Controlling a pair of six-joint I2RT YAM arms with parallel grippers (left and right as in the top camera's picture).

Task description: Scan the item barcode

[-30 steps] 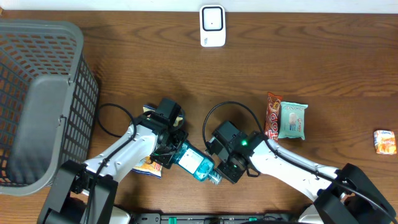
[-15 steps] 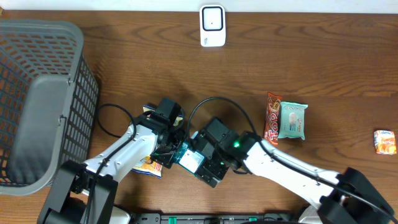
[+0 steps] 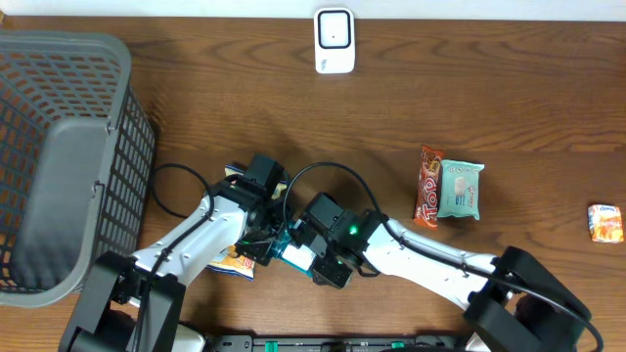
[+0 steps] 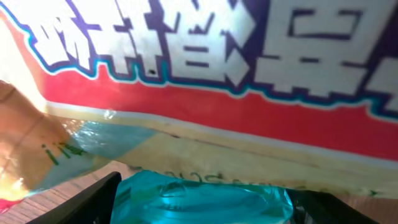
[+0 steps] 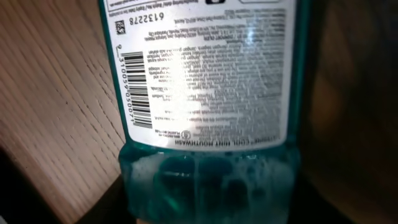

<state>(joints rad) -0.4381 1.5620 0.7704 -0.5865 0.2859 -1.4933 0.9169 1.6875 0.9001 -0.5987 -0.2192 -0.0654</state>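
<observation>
R gripper (image 3: 321, 262) moved left, straddles mouthwash btl (image 5: 205, 93).

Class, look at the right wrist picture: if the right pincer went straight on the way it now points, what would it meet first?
The mouthwash bottle. Its barcode label fills the view just ahead of the right pincer; whether they touch is unclear.
</observation>
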